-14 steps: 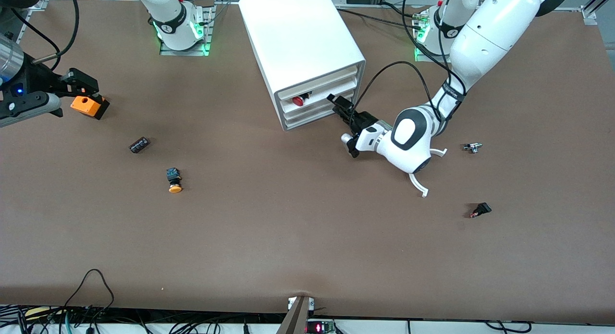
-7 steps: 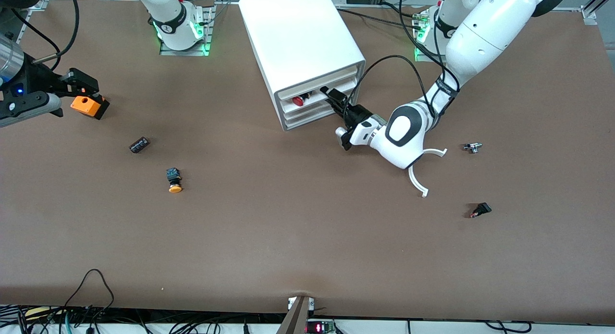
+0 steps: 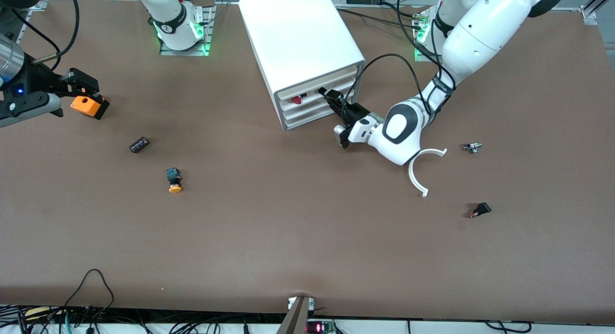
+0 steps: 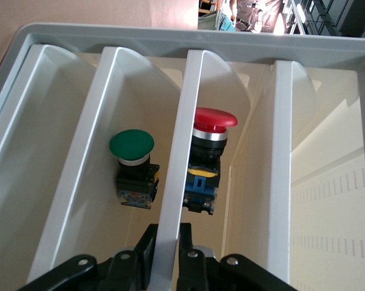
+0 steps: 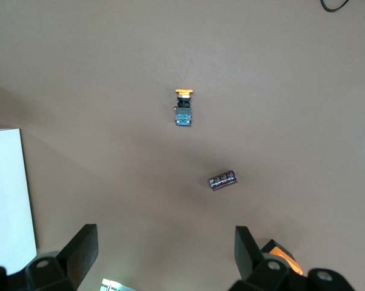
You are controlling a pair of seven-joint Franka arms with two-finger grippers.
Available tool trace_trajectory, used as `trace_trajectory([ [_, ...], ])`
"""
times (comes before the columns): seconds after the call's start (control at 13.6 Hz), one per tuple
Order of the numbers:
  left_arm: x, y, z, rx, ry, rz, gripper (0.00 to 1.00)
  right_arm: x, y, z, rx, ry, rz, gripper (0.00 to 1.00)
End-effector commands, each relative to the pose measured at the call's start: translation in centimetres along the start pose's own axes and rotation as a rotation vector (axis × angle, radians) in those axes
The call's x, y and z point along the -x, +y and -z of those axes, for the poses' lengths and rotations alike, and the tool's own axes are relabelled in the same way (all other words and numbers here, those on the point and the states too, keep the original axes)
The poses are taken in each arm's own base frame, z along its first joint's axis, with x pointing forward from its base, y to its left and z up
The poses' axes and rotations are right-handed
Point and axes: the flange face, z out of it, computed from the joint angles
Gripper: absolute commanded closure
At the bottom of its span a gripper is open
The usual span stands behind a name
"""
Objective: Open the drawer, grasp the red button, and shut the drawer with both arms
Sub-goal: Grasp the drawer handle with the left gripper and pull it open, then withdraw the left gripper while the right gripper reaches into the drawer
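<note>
Black fingers of the left gripper (image 3: 328,94) close on the front lip of the drawer (image 4: 170,200), as your left wrist view shows; their tips are in view there. You find the button (image 4: 208,151) inside this drawer, partly hidden by the lip; a green-capped button (image 4: 133,167) sits in the next compartment. Your right gripper (image 5: 164,254) waits with its fingers apart above the brown table (image 3: 288,228), over the orange box (image 3: 88,105), whose edge alone shows there.
</note>
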Motion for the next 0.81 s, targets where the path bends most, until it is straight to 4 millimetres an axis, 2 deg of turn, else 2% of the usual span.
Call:
trace_trajectory([
  [0.0,0.0,0.1,1.0,0.015,0.053,-0.015,0.84,-0.3,-0.1,0.0,-0.015,-0.004,0.014,0.0],
  [0.15,-0.2,-0.2,2.4,0.015,0.106,-0.004,0.86,-0.4,-0.1,-0.1,-0.015,-0.001,0.014,0.0],
  [0.74,-0.5,-1.4,5.6,0.042,0.312,0.079,0.88,-0.7,0.0,-0.2,-0.014,0.003,0.013,0.0],
])
